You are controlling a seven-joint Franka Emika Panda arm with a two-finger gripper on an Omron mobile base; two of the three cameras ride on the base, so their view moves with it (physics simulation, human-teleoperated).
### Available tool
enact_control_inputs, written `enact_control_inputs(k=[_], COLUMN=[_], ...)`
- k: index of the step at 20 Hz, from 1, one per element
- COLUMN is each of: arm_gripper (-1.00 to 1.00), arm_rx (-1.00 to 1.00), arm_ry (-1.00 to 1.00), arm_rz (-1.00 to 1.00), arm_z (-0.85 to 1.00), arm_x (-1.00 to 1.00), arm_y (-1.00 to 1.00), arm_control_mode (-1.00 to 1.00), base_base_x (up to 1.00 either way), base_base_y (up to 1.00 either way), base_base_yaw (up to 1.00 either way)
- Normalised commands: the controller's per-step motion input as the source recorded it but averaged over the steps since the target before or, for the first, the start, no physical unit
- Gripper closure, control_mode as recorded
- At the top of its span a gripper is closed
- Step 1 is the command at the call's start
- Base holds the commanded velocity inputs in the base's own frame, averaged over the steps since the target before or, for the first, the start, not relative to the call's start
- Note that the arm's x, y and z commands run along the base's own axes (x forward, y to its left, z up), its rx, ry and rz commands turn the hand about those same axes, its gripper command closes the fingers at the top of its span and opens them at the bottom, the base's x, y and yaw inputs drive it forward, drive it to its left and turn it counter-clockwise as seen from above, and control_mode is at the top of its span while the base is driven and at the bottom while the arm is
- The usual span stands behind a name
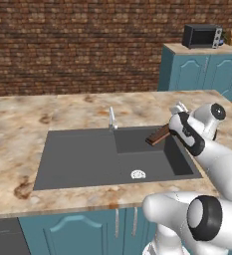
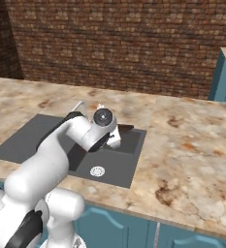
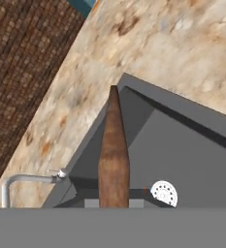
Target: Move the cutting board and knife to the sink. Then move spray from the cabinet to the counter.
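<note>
My gripper (image 1: pixel 173 128) is shut on the cutting board (image 1: pixel 158 135), a brown wooden slab that sticks out from the hand over the right part of the sink (image 1: pixel 77 154). The hand view looks along the cutting board (image 3: pixel 114 155) edge-on, with the dark sink basin (image 3: pixel 182 155) and its drain (image 3: pixel 164 193) below it. From the right, the gripper (image 2: pixel 115 134) hangs over the sink (image 2: pixel 119 167), and the cutting board's dark tip (image 2: pixel 126 128) pokes out. The beige mottled counter (image 1: pixel 62 107) surrounds the sink. The spray is out of view.
A bent faucet (image 1: pixel 112 119) stands at the sink's back rim, left of the board. A round drain (image 1: pixel 138 174) marks the basin floor. At the back right, a microwave (image 1: pixel 202 36) sits on teal floor units (image 1: pixel 197 69). A brick wall (image 1: pixel 77 45) runs behind.
</note>
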Motion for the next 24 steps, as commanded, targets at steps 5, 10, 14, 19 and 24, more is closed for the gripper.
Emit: enact_control_inputs(k=[5,10,14,19,24], arm_gripper=[1.0,1.0,1.0,1.0,1.0], arm_rx=[0.0,-0.03,-0.02,-0.02,-0.06], arm_ry=[-0.11,0.0,0.0,0.0,0.0], arm_rz=[0.03,0.05,0.1,0.1,0.06], arm_z=[-0.02,-0.32,-0.21,-0.23,-0.2], arm_x=[-0.13,-0.02,0.0,0.01,0.0], arm_y=[0.1,0.22,0.19,0.27,0.26], arm_control_mode=[-1.0,-1.0,-1.0,-1.0,-1.0], base_base_x=[0.0,0.0,0.0,0.0,0.0], base_base_y=[0.0,0.0,0.0,0.0,0.0], base_base_yaw=[0.0,0.0,0.0,0.0,0.0])
